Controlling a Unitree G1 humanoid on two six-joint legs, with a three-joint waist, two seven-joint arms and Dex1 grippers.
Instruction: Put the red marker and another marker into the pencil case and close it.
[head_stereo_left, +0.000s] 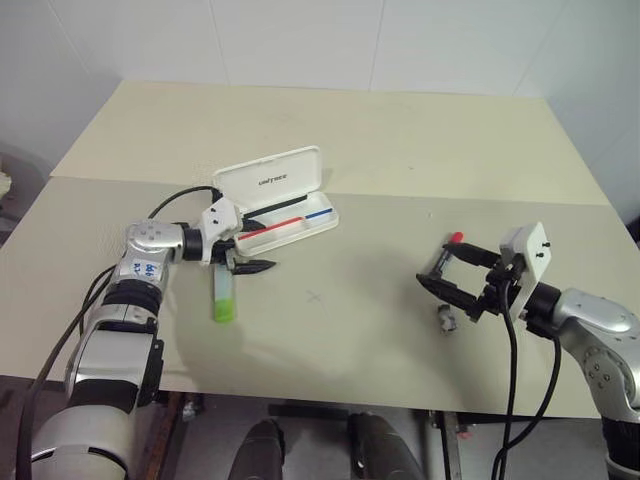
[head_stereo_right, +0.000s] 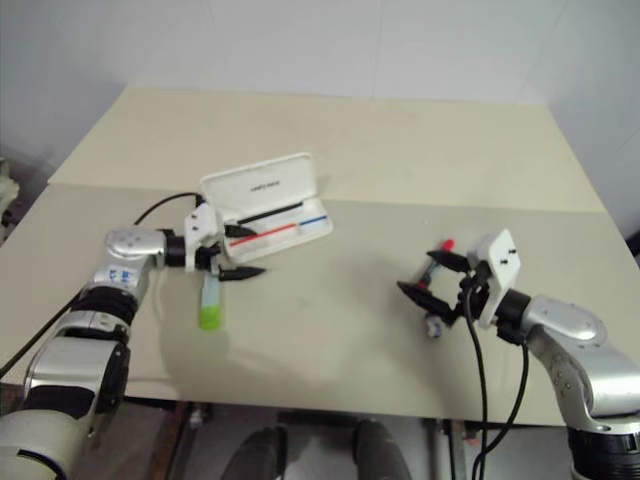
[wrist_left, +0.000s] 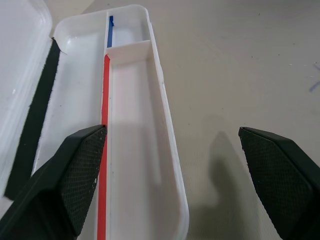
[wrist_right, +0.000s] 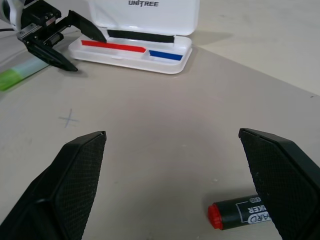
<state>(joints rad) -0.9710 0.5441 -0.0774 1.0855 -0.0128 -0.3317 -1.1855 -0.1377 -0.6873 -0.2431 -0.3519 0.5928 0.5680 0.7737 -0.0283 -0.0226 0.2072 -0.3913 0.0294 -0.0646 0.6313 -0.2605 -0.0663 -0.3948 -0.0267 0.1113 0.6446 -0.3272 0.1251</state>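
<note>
Both claws are seen spread wide and empty: the left gripper (head_stereo_left: 248, 256) is held just beside the near short end of the pencil case (head_stereo_left: 285, 215), and the right gripper (head_stereo_left: 456, 279) is held well apart from the case, on the robot's right.

Largest of the task's things, the pencil case lies open on the beige table (head_stereo_left: 400, 140), its lid raised behind the tray. It is seen to be white hard plastic with rounded corners, a dark printed logo on the lid, a black strip inside, and a red and blue stripe along the divided, empty tray. It is judged stiff, light and smooth, likely to slide if pushed; the lid would best be pressed at its free long edge.

Next, the green marker (head_stereo_left: 225, 295) lies just beside the case's near end, below the left gripper. A pale mint body and a lime-green end are shown. It is judged light, rigid and prone to roll; its middle would be gripped across the barrel.

Smallest, the red marker (wrist_right: 240, 214) lies far from the case, between the right gripper's fingers (wrist_right: 75, 175). A black barrel with a white label and a red end are visible. It is judged slim, slippery and best pinched mid-barrel.
</note>
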